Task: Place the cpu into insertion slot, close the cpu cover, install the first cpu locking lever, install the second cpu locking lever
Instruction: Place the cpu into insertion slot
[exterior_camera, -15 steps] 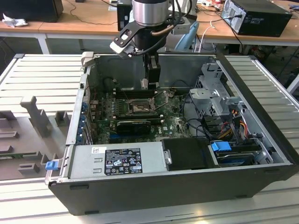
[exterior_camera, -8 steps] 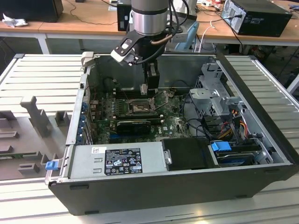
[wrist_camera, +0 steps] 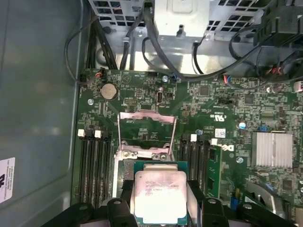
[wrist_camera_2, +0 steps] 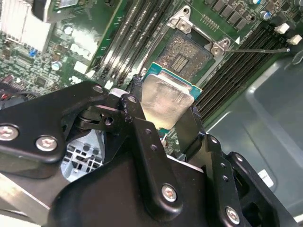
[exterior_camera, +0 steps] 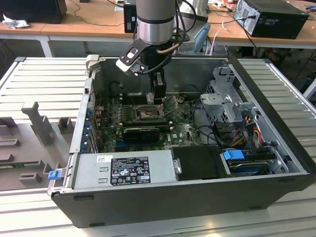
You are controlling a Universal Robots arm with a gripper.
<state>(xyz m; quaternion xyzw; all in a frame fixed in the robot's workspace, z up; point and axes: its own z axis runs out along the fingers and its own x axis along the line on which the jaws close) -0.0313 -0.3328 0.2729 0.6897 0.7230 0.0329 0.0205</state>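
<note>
My gripper [wrist_camera: 160,205] is shut on the cpu [wrist_camera: 160,193], one finger [wrist_camera: 195,201] on each of two opposite edges, its silvery face towards the first wrist camera. The cpu [wrist_camera_2: 165,100] hangs just above the insertion slot [wrist_camera_2: 185,53], partly over it and level with the board. The slot's dark centre is bare. The cpu cover [wrist_camera: 147,115] stands swung open on the far side of the slot. A thin locking lever [wrist_camera_2: 258,49] sticks out beside the socket. In the exterior view the gripper [exterior_camera: 157,98] reaches down into the open computer case, right above the slot [exterior_camera: 147,113].
Long black memory slots [wrist_camera: 94,170] flank the socket on both sides. A long black card [exterior_camera: 141,132] lies in front of it. The power supply [exterior_camera: 123,170], the drive cage [exterior_camera: 229,106] with cables [exterior_camera: 247,131] and the case walls [exterior_camera: 266,106] hem in the board.
</note>
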